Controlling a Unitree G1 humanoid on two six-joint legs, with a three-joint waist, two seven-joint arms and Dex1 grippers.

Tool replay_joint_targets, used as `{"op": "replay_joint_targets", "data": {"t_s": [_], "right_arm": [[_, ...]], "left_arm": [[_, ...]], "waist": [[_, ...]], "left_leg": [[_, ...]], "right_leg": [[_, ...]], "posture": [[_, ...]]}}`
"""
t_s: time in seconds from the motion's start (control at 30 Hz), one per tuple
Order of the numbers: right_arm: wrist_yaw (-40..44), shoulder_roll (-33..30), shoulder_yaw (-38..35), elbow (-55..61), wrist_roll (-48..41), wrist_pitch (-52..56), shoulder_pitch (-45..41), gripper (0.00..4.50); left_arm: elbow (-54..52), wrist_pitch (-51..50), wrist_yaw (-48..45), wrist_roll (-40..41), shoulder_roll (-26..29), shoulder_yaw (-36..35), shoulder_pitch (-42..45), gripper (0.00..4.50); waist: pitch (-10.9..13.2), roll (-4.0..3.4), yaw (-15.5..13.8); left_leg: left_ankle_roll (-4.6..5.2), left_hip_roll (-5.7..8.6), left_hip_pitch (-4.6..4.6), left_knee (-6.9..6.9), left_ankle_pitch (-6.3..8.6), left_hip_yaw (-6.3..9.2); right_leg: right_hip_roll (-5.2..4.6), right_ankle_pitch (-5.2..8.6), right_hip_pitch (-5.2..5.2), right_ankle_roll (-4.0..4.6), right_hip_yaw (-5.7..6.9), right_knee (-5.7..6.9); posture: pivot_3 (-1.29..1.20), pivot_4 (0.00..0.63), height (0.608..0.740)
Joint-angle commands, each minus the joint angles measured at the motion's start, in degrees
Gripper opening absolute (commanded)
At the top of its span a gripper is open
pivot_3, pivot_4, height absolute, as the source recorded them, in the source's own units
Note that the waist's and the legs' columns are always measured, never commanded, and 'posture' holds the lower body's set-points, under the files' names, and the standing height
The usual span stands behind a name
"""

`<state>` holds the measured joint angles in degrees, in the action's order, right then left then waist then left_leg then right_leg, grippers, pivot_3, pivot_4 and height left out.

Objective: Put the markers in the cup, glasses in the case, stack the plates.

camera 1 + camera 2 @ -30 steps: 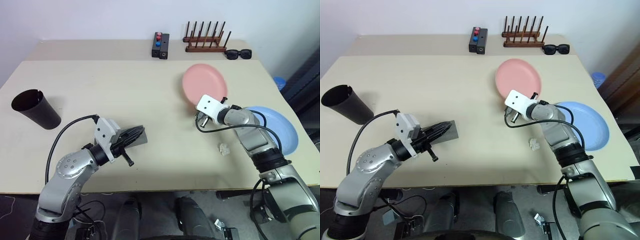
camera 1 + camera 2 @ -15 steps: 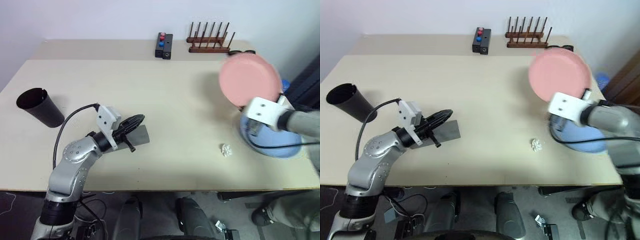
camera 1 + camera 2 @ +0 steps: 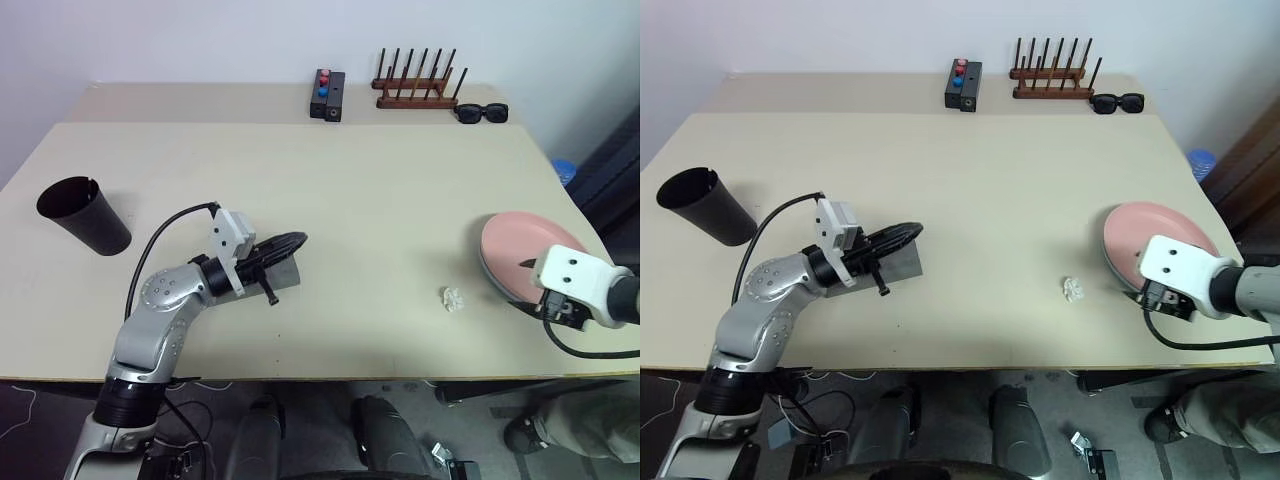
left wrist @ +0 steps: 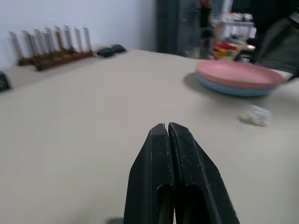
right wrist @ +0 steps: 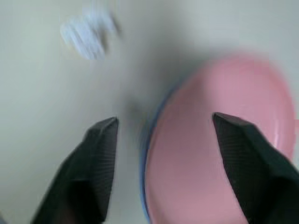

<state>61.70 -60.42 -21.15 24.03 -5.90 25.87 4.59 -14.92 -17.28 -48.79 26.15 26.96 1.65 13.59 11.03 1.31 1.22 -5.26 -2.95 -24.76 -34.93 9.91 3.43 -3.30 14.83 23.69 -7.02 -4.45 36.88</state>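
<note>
Beige table (image 3: pixel 350 200) beneath white wall (image 3: pixel 200 40).

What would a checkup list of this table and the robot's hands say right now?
Surface: beige table, mostly bare.
Job's things: pink plate stacked on blue plate; black cup standing at the left; grey case under the left gripper; black sunglasses at the far edge. Markers: nothing seen.
Clutter: white crumpled scrap; wooden rack and button box at the far edge.
Grippers: left gripper shut, over the case; right gripper open, above the plates.
Cables: black cable looping off the left wrist.
Surroundings: white wall behind.
</note>
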Motion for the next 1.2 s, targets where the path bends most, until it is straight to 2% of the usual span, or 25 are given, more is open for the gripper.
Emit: {"op": "replay_joint_targets", "data": {"t_s": [0.03, 0.33, 0.47, 0.57, 0.7, 0.73, 0.87, 0.97, 1.1, 1.2], "right_arm": [[-1.3, 3.1, 2.1, 3.9, -6.4, 5.3, -3.3, 2.95], [-8.2, 8.5, 12.8, 0.1, -4.2, 6.0, -4.2, 2.95], [-9.4, 8.4, 15.0, -2.4, -3.3, 6.2, -3.5, 2.95], [-9.3, 7.6, 14.2, -1.6, -4.0, 6.2, -4.1, 2.23], [-9.3, 5.6, 13.2, 0.0, -3.8, 6.3, -6.0, 0.19], [-9.2, 4.9, 12.5, 0.4, -4.2, 6.7, -6.7, 0.08], [-8.7, 2.1, 8.5, 0.6, -6.1, 8.8, -9.9, 0.08], [-10.1, -1.0, 6.5, -4.1, -3.2, 7.1, -11.8, 0.08], [-12.3, -3.8, 8.4, -12.8, 1.8, 3.0, -11.9, 0.08], [-13.6, -3.4, 10.1, -17.6, 4.0, -0.5, -12.5, 0.93]], "left_arm": [[-4.4, -2.8, -3.1, 3.4, 1.6, 0.9, -0.8, 0.0], [-7.0, -3.4, -1.8, 1.9, 2.0, 1.8, -2.2, 0.0], [-6.5, -2.4, -1.0, 0.4, 1.8, 2.4, -2.4, 0.0], [-7.0, -2.6, -0.5, 0.6, 1.5, 2.1, -2.4, 0.0], [-8.4, -3.6, 0.0, 1.2, 1.6, 1.7, -2.4, 0.0], [-8.7, -3.8, 0.3, 1.3, 1.6, 1.6, -2.4, 0.0], [-9.4, -4.4, 1.5, 1.9, 1.5, 1.1, -2.4, 0.0], [-8.7, -4.6, 2.7, 1.7, 1.4, 0.0, -1.6, 0.0], [-7.0, -4.4, 4.6, 1.8, 1.2, -2.2, -0.4, 0.0], [-6.0, -3.6, 5.0, 0.7, 1.4, -2.8, -0.9, 0.0]], "waist": [[0.0, 0.0, -0.1], [0.0, 0.0, -0.3], [0.0, 0.0, -0.4], [0.0, -0.01, -0.3], [0.0, -0.01, -0.2], [0.0, -0.01, -0.3], [0.0, -0.02, -0.3], [0.0, -0.02, -0.4], [0.0, -0.01, -0.4], [0.0, -0.02, -0.2]], "left_leg": [[0.0, 0.0, 0.0, -0.02, 0.0, 0.0], [0.13, 0.04, 0.0, -0.07, 0.09, -0.02], [0.2, 0.08, 0.0, -0.07, 0.12, -0.04], [0.22, 0.08, 0.0, -0.06, 0.14, -0.04], [0.23, 0.08, 0.0, -0.07, 0.14, -0.05], [0.23, 0.08, 0.0, -0.07, 0.14, -0.05], [0.24, 0.08, 0.0, -0.07, 0.15, -0.06], [0.24, 0.08, 0.0, -0.08, 0.15, -0.06], [0.24, 0.11, -0.01, -0.09, 0.15, -0.07], [0.27, 0.11, -0.01, -0.07, 0.17, -0.1]], "right_leg": [[0.0, 0.0, -0.02, 0.0, 0.0, 0.0], [-0.09, -0.11, -0.39, 0.16, 0.02, -0.7], [-0.13, -0.13, -0.41, 0.18, 0.03, -0.75], [-0.13, -0.13, -0.4, 0.17, 0.03, -0.75], [-0.13, -0.13, -0.4, 0.16, 0.03, -0.75], [-0.13, -0.13, -0.39, 0.16, 0.02, -0.75], [-0.14, -0.13, -0.4, 0.16, 0.03, -0.76], [-0.14, -0.13, -0.4, 0.16, 0.03, -0.77], [-0.19, -0.13, -0.41, 0.17, 0.03, -0.81], [-0.19, -0.13, -0.4, 0.17, 0.02, -0.81]], "posture": [[0.0, 0.15, 0.74], [0.0, 0.15, 0.74], [0.0, 0.15, 0.74], [0.0, 0.15, 0.74], [0.0, 0.15, 0.74], [0.0, 0.15, 0.74], [0.0, 0.15, 0.74], [0.0, 0.15, 0.74], [0.0, 0.15, 0.74], [0.0, 0.15, 0.74]]}}
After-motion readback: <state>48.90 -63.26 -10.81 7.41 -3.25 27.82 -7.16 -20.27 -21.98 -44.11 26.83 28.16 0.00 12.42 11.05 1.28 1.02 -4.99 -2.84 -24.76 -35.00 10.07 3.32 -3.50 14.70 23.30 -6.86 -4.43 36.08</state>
